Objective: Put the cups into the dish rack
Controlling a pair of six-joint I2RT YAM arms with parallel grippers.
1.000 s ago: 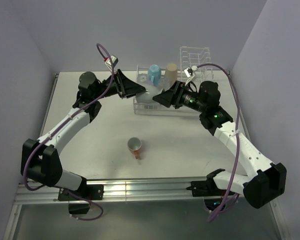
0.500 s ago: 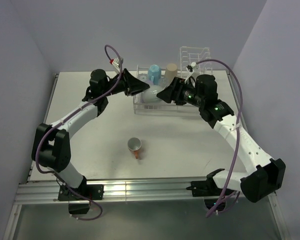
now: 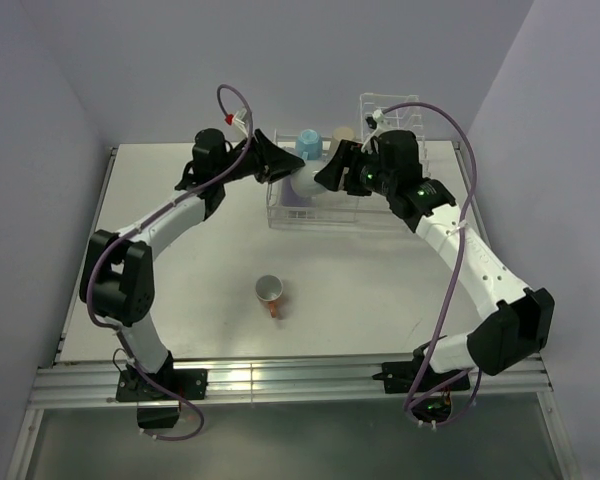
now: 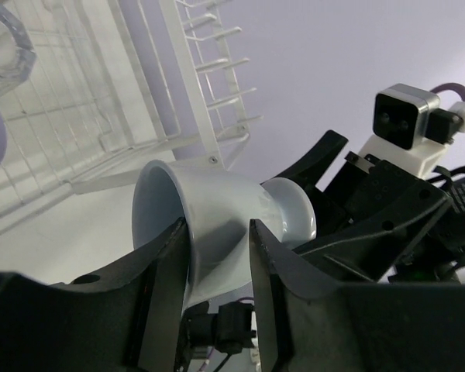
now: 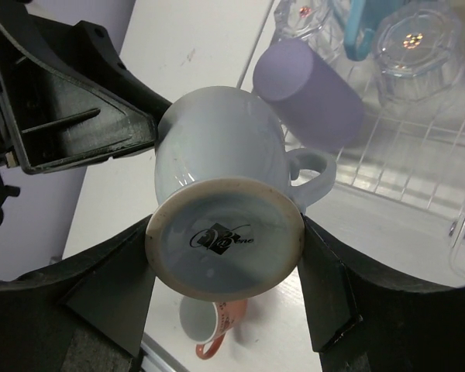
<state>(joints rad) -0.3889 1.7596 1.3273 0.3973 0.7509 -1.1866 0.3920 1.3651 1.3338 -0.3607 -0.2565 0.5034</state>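
Dish rack (image 3: 320, 222) sits upper middle in the top view. Pale mug (image 5: 217, 155) hangs sideways above its left end. The right claw (image 5: 226, 248) is clamped on the foot and the left claw (image 4: 217, 240) is pinching the rim wall, so it's probably a handover to flip it.

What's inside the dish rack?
In the dish rack: a purple cup, a clear glass, a second clear glass, a light blue cup and a tan cup. From above, the left pincer, the right pincer and the grey-blue mug they hold hide part of it.
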